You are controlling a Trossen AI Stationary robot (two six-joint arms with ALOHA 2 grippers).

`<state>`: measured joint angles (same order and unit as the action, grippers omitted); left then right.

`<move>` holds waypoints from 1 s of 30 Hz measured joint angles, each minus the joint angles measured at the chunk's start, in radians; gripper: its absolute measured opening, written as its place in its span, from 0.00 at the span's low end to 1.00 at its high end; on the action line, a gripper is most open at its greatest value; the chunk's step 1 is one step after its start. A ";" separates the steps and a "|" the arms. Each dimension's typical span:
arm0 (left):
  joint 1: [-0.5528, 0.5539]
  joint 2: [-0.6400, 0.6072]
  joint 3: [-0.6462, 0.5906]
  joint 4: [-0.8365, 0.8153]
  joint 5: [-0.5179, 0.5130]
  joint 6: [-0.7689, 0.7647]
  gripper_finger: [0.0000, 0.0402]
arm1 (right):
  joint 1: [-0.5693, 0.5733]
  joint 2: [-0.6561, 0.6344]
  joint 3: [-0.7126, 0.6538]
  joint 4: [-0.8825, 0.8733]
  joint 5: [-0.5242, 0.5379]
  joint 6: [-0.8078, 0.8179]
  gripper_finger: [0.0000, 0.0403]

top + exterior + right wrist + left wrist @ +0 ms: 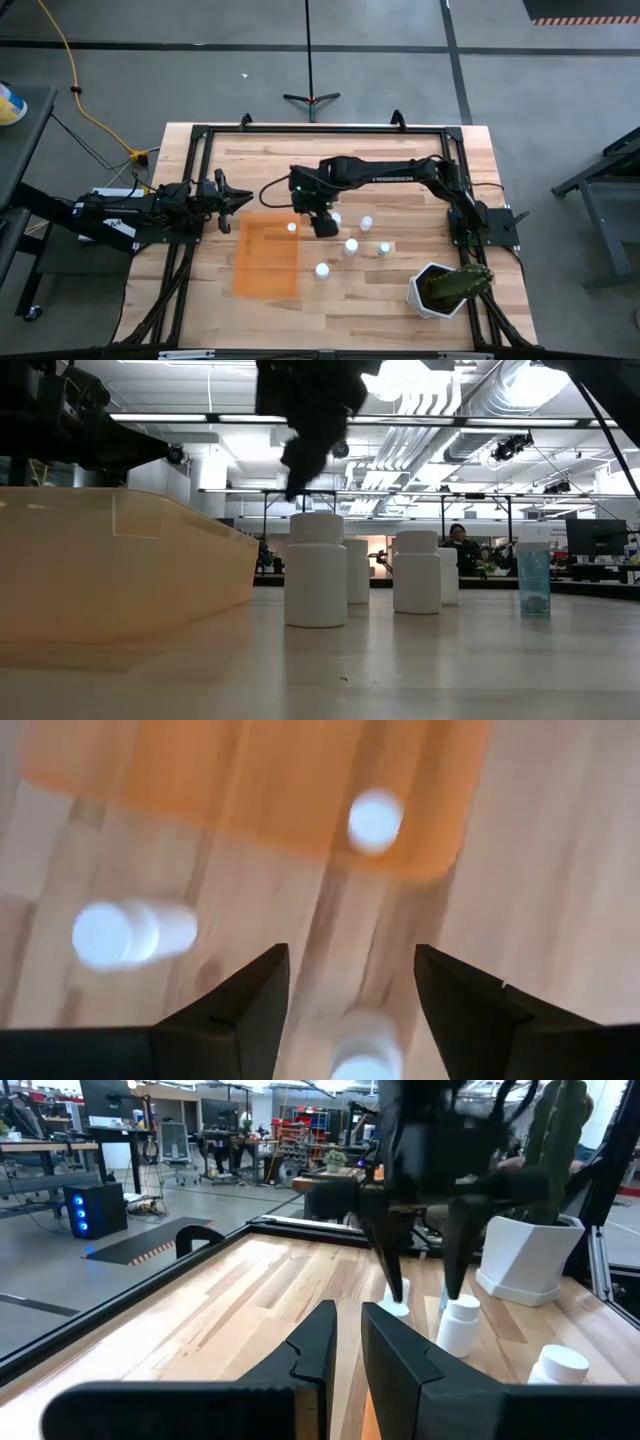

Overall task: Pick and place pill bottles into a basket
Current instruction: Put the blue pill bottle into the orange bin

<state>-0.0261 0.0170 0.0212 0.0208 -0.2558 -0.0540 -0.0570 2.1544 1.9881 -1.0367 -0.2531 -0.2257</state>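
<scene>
The orange tray (262, 262) lies flat on the table left of centre; it also shows in the low view (120, 575). One white pill bottle (292, 228) stands inside it near its far right corner, and shows in the right wrist view (375, 820). Several more bottles stand on the wood right of the tray (351, 245) (322, 269) (367, 223) (316, 570). My right gripper (325, 225) hangs open and empty above the table just right of the tray, one bottle (363, 1055) below its fingers. My left gripper (240, 200) waits partly open at the tray's far left, empty.
A white pot with a green plant (445, 288) stands at the near right. A small clear bluish bottle (384, 249) stands among the white ones (533, 580). A black frame (320, 128) rims the table. A person sits far behind in the room (462, 545).
</scene>
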 joint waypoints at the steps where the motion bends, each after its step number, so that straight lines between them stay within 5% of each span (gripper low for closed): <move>1: 0.000 0.000 0.000 0.000 0.000 0.000 0.22 | 0.000 0.000 -0.022 -0.003 -0.010 0.012 0.50; 9: 0.000 0.000 0.000 0.000 0.000 -0.003 0.22 | 0.043 -0.146 -0.289 0.006 -0.029 0.122 0.47; 26: 0.000 0.000 0.000 0.000 0.000 -0.003 0.22 | 0.180 -0.951 -0.991 0.402 0.410 0.357 0.44; 30: 0.000 0.000 0.000 0.000 0.000 -0.003 0.22 | 0.184 -1.082 -1.136 0.529 0.431 0.364 0.44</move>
<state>-0.0261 0.0170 0.0212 0.0208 -0.2558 -0.0574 0.1272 1.0721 0.8520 -0.5072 0.1781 0.1380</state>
